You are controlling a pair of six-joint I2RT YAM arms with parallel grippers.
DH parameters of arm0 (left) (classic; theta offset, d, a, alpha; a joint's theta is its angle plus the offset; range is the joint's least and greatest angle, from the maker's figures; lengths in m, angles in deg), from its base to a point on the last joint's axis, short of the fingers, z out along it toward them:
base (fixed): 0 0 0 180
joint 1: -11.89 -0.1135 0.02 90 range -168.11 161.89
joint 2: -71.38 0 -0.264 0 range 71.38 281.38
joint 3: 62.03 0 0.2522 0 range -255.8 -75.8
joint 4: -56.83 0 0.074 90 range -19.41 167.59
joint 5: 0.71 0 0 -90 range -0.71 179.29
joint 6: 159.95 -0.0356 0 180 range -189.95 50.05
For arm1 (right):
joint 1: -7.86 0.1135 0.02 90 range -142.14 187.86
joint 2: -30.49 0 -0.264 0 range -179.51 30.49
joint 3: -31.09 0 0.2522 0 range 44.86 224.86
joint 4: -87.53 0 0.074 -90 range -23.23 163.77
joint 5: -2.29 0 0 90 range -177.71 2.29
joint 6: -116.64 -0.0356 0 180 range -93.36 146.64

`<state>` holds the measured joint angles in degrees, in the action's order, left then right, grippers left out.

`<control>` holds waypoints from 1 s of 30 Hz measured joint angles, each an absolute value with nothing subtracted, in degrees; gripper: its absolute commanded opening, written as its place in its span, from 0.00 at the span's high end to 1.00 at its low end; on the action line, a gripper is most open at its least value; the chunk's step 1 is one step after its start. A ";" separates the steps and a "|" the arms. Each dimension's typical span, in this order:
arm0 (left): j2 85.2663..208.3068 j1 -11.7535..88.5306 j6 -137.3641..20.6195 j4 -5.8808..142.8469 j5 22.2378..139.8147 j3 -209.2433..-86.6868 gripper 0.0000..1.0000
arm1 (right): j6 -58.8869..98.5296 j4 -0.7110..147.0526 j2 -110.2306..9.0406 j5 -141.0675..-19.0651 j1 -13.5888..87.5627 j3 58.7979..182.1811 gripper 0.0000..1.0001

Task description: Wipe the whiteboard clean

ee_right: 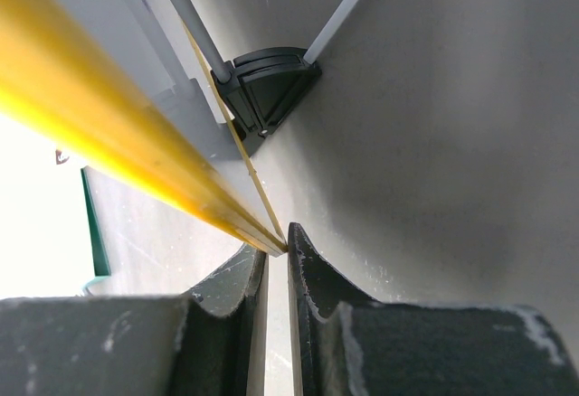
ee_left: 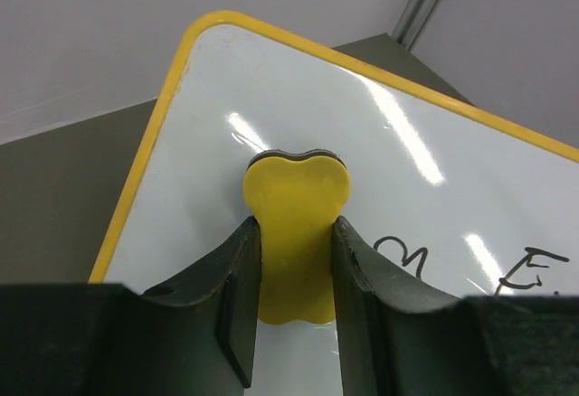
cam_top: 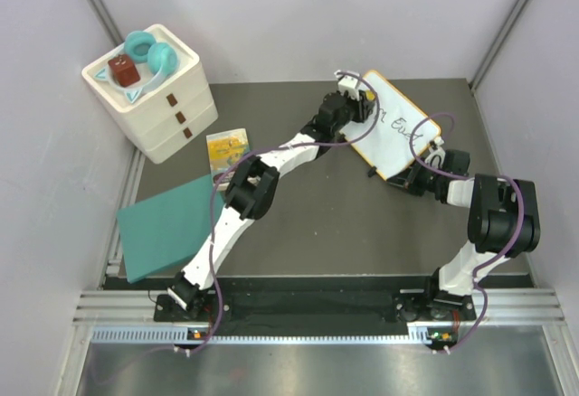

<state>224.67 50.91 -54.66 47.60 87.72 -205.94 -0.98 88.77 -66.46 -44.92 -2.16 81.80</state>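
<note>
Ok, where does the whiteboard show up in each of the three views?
Top external: the whiteboard appears upper right of centre.
Left wrist: it fills most of the picture, beneath the yellow eraser clamped in the left gripper.
Right wrist: only its edge shows, a blurred strip running from the upper left down into the right gripper.
Shared landmark: the board's yellow frame, visible in all three.

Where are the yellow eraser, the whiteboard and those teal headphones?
eraser (ee_left: 297,233): left wrist view, middle of its yellow back.
whiteboard (cam_top: 384,147): top external view, bare white surface.
headphones (cam_top: 163,55): top external view, one teal ear cup.
</note>
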 measured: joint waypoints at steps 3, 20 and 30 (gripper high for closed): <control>224.91 51.24 -53.70 47.08 86.26 -206.51 1.00 | -0.98 88.79 -66.46 -44.94 -2.14 81.80 1.00; 224.91 53.93 -63.82 56.06 82.41 -210.60 1.00 | -1.05 88.88 -66.83 -44.94 -2.01 82.11 1.00; 225.00 54.35 -65.57 51.28 79.97 -209.11 1.00 | -1.42 88.99 -67.03 -44.83 -2.01 82.15 1.00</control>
<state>225.00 54.35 -65.57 51.28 79.97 -209.11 -1.42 88.99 -67.03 -44.83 -2.01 82.15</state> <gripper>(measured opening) 0.380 0.098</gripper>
